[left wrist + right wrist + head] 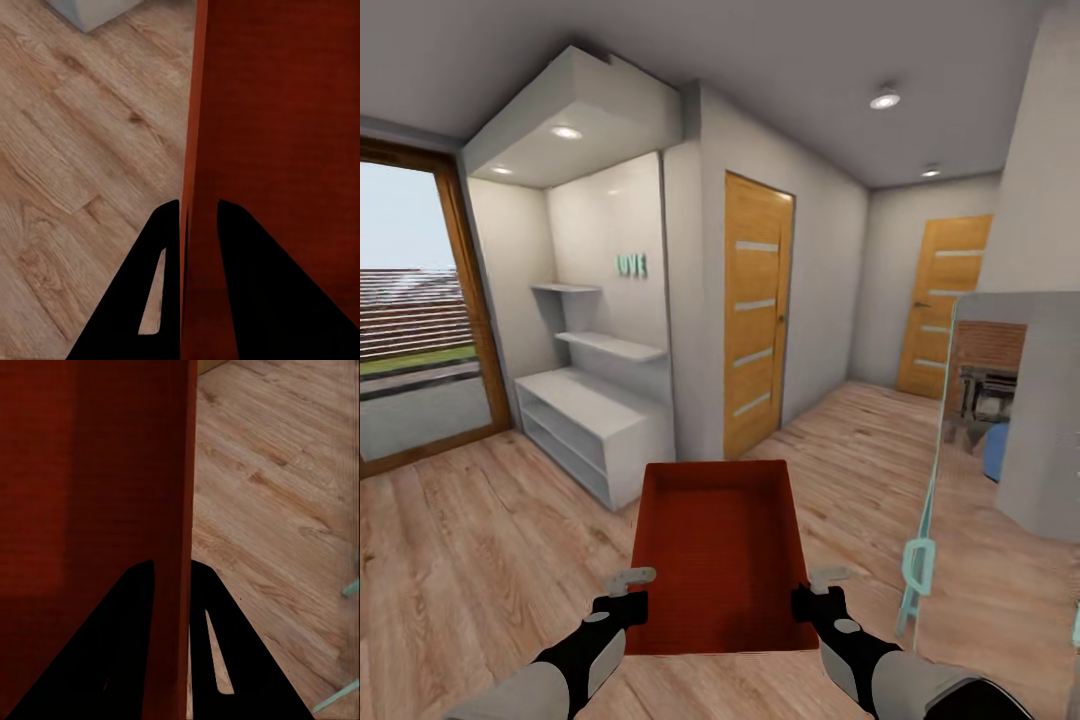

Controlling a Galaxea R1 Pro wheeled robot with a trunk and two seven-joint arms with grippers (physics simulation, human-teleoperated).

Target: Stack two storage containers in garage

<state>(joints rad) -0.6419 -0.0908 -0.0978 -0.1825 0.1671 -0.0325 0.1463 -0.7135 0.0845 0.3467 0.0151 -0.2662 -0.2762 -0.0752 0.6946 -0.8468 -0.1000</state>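
While both arms are carrying one storage container over wood-plank flooring, left fingers and right fingers are each pinching a side wall.

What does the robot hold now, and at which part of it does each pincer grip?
It holds one storage container: the left pincer clamps its left side wall, and the right pincer clamps its right side wall, near the robot's end.

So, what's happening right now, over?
Left gripper and right gripper clamped on storage container walls. Container carried above wood floor. White shelf unit ahead-left.
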